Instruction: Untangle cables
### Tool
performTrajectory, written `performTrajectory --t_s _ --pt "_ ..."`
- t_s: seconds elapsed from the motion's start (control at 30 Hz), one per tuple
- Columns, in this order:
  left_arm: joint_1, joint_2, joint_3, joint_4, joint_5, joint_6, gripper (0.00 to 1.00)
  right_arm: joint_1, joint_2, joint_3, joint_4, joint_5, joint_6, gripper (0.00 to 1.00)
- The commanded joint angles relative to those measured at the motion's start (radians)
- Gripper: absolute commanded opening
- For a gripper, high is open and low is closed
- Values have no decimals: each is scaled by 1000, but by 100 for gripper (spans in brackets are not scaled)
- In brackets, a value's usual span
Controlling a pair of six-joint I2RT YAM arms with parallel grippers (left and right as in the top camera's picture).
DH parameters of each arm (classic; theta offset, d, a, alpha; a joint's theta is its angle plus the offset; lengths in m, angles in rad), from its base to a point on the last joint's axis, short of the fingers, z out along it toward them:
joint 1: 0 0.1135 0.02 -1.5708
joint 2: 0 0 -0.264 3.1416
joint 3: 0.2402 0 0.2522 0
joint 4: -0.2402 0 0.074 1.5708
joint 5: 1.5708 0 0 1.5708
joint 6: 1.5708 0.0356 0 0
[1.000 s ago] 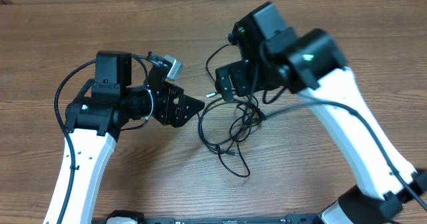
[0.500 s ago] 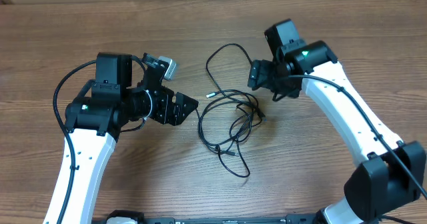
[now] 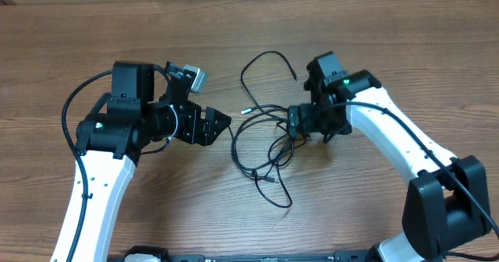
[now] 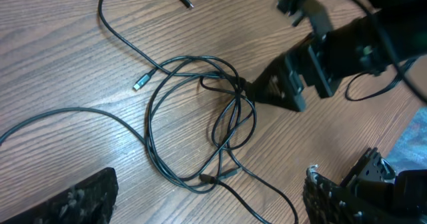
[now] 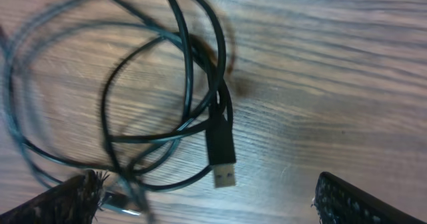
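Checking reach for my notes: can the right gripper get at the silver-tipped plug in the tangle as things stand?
Probably yes. The right gripper is open directly above the plug, a finger at each side. Nothing covers it, though the cables loop close beside it.

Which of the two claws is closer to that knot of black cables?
Right. The right gripper is open at the right edge of the cables. The left gripper, also open, is off to their left, clearly apart from them.

even soft light, faint shadows, right wrist view blurred
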Motion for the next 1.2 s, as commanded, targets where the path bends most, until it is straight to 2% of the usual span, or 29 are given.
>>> performTrajectory --t_s 0.0,0.13,0.17,0.2,0.23,0.27,0.47,0.67,0.8,1.17 --pt "-1 6 15 1 -1 -14 88 5 -6 -71 58 -12 -156 100" --pt "-1 6 15 2 -1 -14 89 5 -4 -138 134 -142 -170 100" --pt "-1 6 15 2 -1 -14 89 5 -4 -146 143 -197 -195 88" --pt "-1 6 15 2 -2 -13 89 5 -5 -150 145 -227 -209 61" --pt "-1 6 15 3 -1 -13 90 5 -5 -150 148 -233 -203 13" --pt "-1 6 15 4 -1 -13 89 5 -4 -150 150 -233 -187 4" --pt "-1 6 15 5 -1 -14 89 5 -5 -149 153 -279 -156 4" --pt "-1 6 15 5 -1 -13 91 5 -5 -80 153 -454 -279 4" --pt "-1 6 15 4 -2 -14 91 5 -6 51 126 -518 -279 4" --pt "-1 6 15 4 -2 -13 91 5 -6 507 -113 -518 -278 4"
